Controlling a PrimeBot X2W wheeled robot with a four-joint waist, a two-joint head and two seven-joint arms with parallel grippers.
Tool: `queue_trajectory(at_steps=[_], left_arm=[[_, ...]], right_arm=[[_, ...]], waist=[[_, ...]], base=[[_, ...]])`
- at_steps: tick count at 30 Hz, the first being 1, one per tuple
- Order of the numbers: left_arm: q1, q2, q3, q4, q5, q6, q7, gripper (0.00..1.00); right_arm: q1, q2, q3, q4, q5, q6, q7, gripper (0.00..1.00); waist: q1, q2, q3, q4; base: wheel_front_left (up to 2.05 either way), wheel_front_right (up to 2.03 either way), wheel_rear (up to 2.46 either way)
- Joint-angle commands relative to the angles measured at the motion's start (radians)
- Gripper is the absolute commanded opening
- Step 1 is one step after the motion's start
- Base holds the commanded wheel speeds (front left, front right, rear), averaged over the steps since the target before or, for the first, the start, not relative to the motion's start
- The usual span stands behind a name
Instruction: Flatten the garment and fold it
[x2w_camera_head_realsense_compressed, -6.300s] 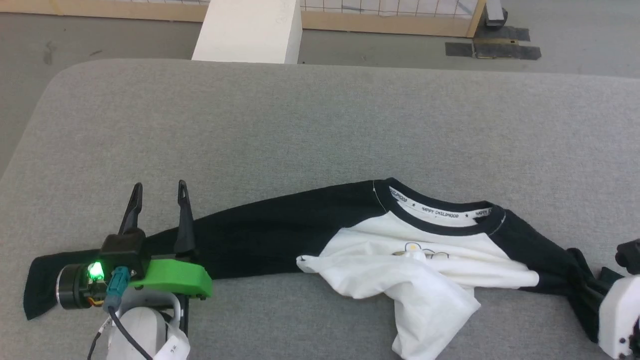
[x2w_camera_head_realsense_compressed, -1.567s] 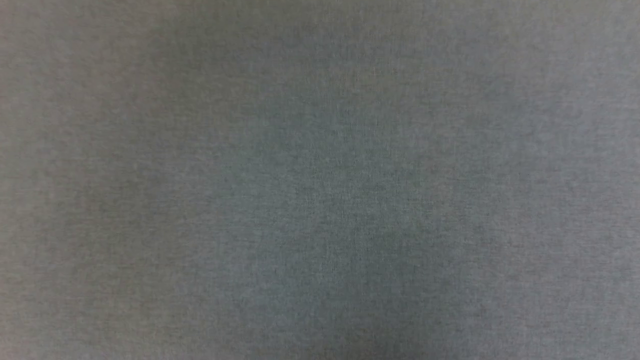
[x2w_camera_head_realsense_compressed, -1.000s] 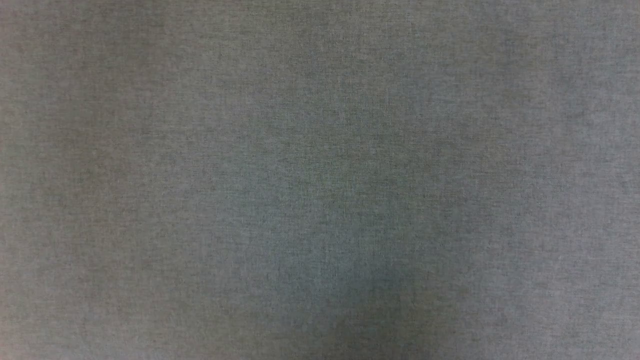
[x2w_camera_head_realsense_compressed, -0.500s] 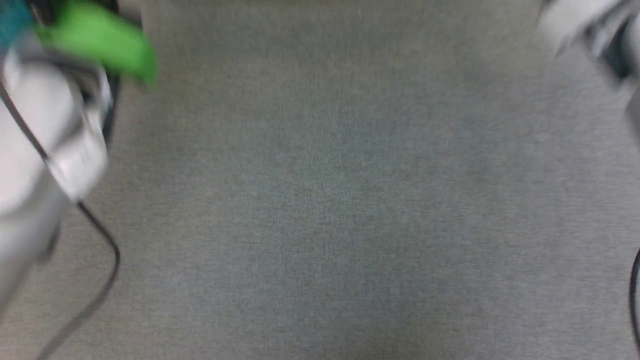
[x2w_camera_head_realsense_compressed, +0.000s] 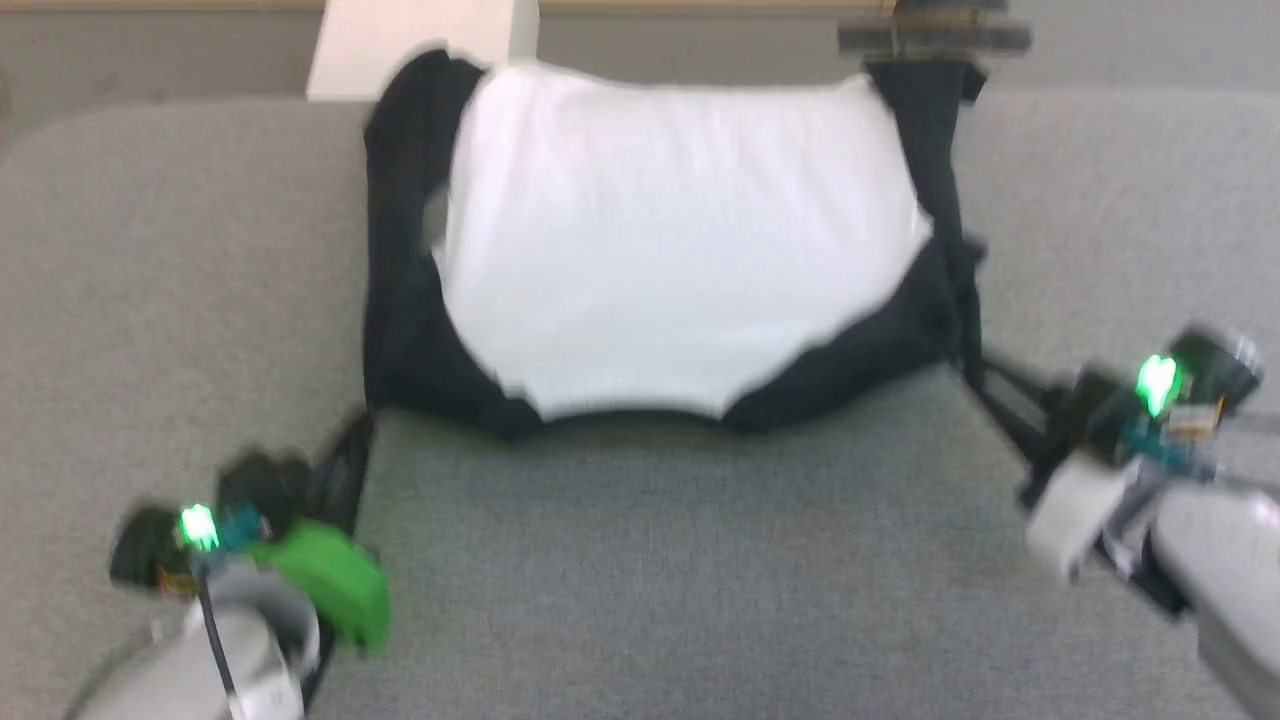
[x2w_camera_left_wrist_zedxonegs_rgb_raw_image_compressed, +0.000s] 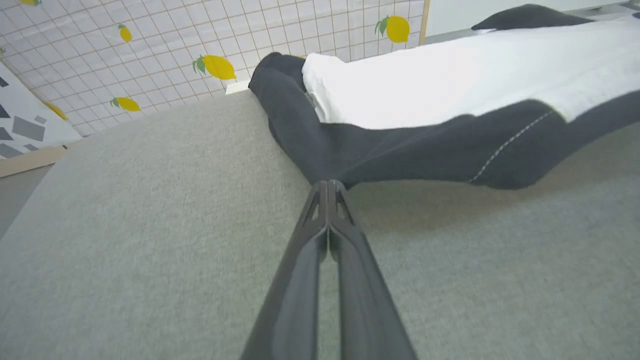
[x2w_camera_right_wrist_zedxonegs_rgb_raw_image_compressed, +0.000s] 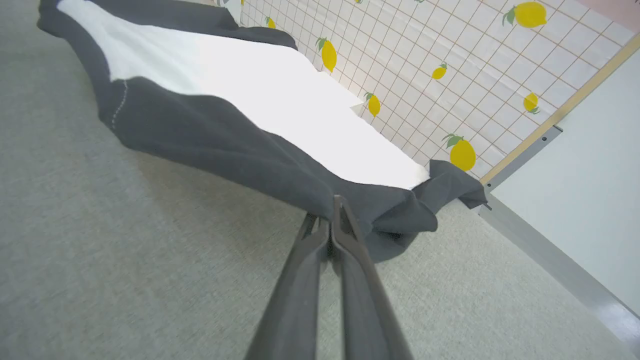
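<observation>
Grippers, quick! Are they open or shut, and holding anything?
Left gripper: shut on the garment, at a black edge.
Right gripper: shut on the garment too.

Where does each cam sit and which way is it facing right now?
Head view: on the head, looking forward and down at the gray table and the white shirt with black sleeves; left hand lower left, right hand at right.
Left wrist view: on the left wrist, looking along its shut fingers to the black cloth they pinch; lemon-print wall behind.
Right wrist view: on the right wrist, looking along its shut fingers to pinched black cloth.
Shared: both wrist views show the shirt's white panel and that wall.
</observation>
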Motion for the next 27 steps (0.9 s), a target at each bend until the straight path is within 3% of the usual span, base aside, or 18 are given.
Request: queue_trajectory(at_steps=[1,6,11,20,27], left_arm=[[0.041,0.004,-0.009,0.012,0.0,-0.007,-0.004,0.0],[0.159,0.018,-0.092,0.035,0.0,-0.045,0.022,0.0],[0.243,0.026,-0.136,0.032,-0.01,-0.042,0.043,0.0],[0.367,0.04,-0.173,-0.026,-0.047,0.004,0.084,0.0],[0.37,0.024,-0.198,-0.01,-0.056,-0.003,0.128,0.0]], right_arm=[[0.05,-0.02,0.008,-0.014,-0.002,-0.002,-0.004,0.0],[0.217,-0.052,-0.012,-0.045,0.014,-0.002,0.013,0.0],[0.373,-0.07,-0.039,-0.073,0.002,-0.002,0.029,0.0],[0.647,-0.03,-0.182,-0.131,0.017,-0.002,0.073,0.0],[0.698,0.022,-0.213,-0.11,0.058,-0.002,0.108,0.0]], waist=[[0.0001,0.0,-0.112,-0.004],[0.0001,0.0,-0.179,0.002],[0.0001,0.0,-0.21,0.006],[0.0001,0.0,-0.232,0.01],[0.0001,0.0,-0.213,0.019]], base=[[0.0,0.0,0.0],[0.0,0.0,0.0],[0.0,0.0,0.0],[0.0,0.0,0.0],[0.0,0.0,0.0]])
